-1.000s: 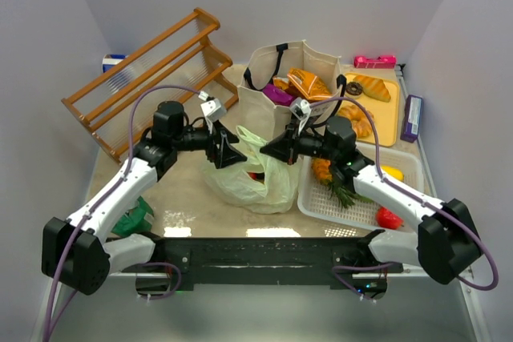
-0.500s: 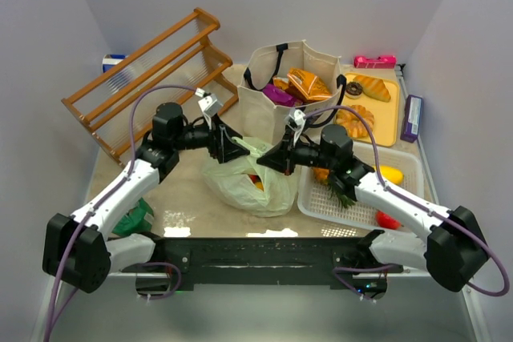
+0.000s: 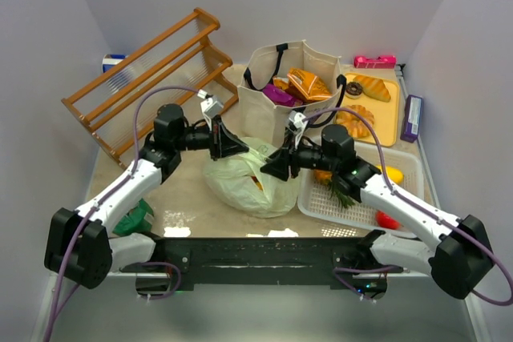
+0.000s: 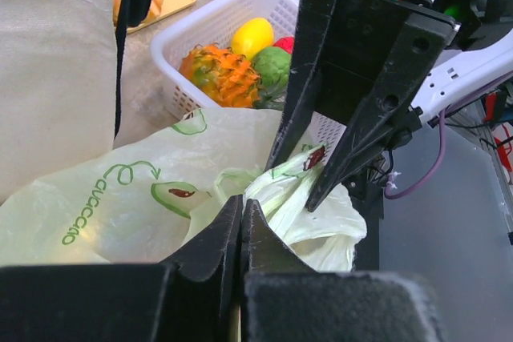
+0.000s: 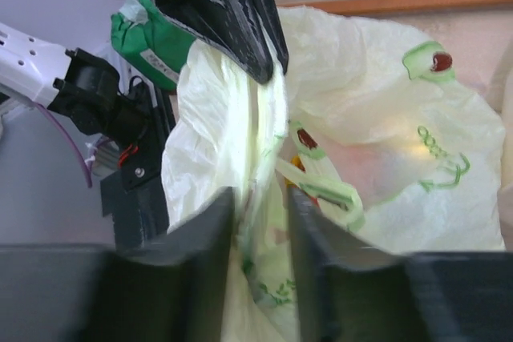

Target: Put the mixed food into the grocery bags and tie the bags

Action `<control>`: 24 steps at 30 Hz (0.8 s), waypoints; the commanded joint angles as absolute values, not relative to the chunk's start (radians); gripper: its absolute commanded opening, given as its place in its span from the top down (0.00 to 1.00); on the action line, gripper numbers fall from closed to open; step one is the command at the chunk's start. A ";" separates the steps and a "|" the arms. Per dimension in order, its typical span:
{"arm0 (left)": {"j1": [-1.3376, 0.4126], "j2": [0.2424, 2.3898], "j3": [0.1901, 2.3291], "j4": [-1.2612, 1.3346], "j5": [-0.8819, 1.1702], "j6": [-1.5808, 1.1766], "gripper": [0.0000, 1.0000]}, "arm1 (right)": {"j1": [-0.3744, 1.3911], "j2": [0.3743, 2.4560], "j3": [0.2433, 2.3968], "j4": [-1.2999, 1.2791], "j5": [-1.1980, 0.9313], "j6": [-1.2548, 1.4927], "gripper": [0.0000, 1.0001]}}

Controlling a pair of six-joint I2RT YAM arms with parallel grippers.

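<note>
Snacks [image 3: 309, 83] sat in the tote [image 3: 264, 106] behind the green bag [image 3: 240, 186], my left claw [image 3: 240, 151] clamping its handle, my right claw [image 3: 264, 172] gaping around it; nothing looked tied.

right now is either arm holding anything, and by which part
Left gripper: jaws shut on a bunched loop handle of the pale green plastic bag. Right gripper: jaws straddle the handle strands beside it; a firm pinch cannot be told.
</note>
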State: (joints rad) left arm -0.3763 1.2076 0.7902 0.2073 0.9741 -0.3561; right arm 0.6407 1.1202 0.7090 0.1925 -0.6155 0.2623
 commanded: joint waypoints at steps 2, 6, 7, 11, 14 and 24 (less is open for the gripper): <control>-0.383 1.152 0.772 0.293 1.028 -0.356 1.00 | 0.635 1.052 0.877 -0.027 -0.516 0.265 0.38; -0.396 1.135 0.773 0.281 1.028 -0.327 1.00 | 0.569 1.124 1.066 -0.233 -0.422 0.304 0.28; -0.402 1.131 0.778 0.273 1.023 -0.316 1.00 | 0.554 1.149 1.104 -0.271 -0.414 0.301 0.28; -0.429 1.121 0.814 0.117 0.933 -0.204 1.00 | 0.551 1.287 1.301 -0.466 -0.370 0.264 0.28; -0.451 1.109 0.827 0.080 0.916 -0.156 1.00 | 0.549 1.365 1.342 -0.506 -0.367 0.255 0.28; -0.466 1.080 0.831 0.063 0.897 -0.126 1.00 | 0.548 1.436 1.313 -0.563 -0.517 0.242 0.30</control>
